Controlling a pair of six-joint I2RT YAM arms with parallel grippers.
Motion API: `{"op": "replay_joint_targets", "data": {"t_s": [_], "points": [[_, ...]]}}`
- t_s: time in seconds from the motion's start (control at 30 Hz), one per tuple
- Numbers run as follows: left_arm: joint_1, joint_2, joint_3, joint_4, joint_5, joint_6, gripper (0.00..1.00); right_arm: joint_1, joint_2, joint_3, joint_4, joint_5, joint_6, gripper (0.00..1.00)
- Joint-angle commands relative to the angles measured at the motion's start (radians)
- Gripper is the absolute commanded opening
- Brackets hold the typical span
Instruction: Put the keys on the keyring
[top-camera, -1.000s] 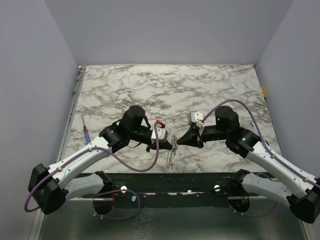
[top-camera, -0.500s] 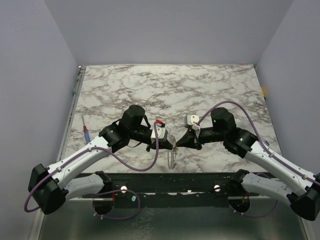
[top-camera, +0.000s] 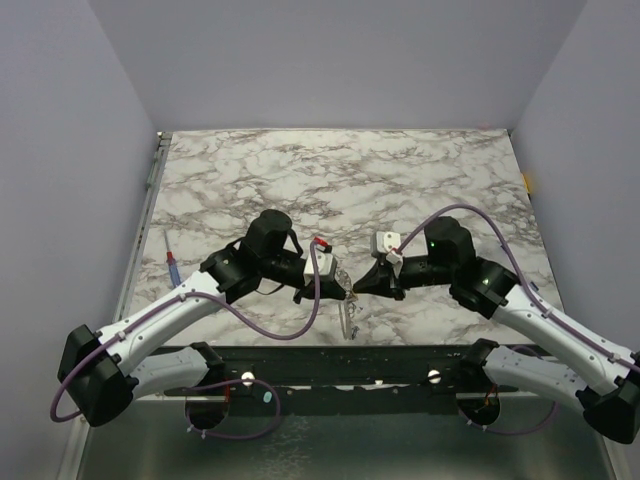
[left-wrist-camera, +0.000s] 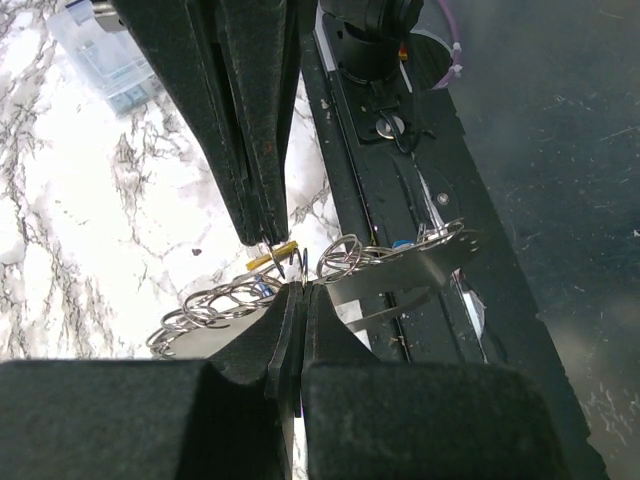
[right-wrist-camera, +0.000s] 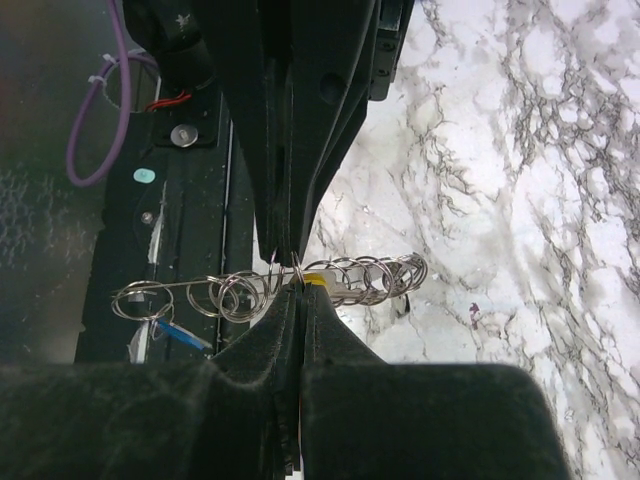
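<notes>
Marbled tabletop (top-camera: 300, 170) lies under both arms, and I have them nose to nose just above its near edge. My left gripper (top-camera: 343, 292) is pinched fully closed on the keyring (top-camera: 347, 312). I judge that grip is there to hold the ring steady and clear of the surface while a key is worked onto it. My right gripper (top-camera: 360, 288) is closed just as tightly, its tip almost touching the left one. It seems to pinch a thin metal wire of the ring, with the yellow tag loose beyond its tip.

From above I get only a small glint of metal dangling under the two tips. The left wrist view resolves it: the keyring is a string of linked wire loops running out to either side of my left fingertips, with the yellow tag directly ahead of them. The right wrist view adds a blue-tagged key (right-wrist-camera: 180, 335) hanging below the loops, off to one side of my right fingertips; I judge it is already on. I cannot find a green one. Only the overhead view shows the red-and-blue stick (top-camera: 172, 262), well apart on the outer side of my left arm.
</notes>
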Motion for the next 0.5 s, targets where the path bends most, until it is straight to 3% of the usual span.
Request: {"op": "replay_joint_targets", "data": {"t_s": [0.0, 0.47], "points": [[0.003, 0.012, 0.032, 0.029, 0.037, -0.015, 0.0, 0.011, -0.027, 0.008, -0.023, 0.021, -0.018, 0.01], [0.002, 0.008, 0.038, 0.035, 0.045, -0.034, 0.0, 0.049, -0.034, -0.018, -0.041, 0.091, -0.047, 0.01]]}}
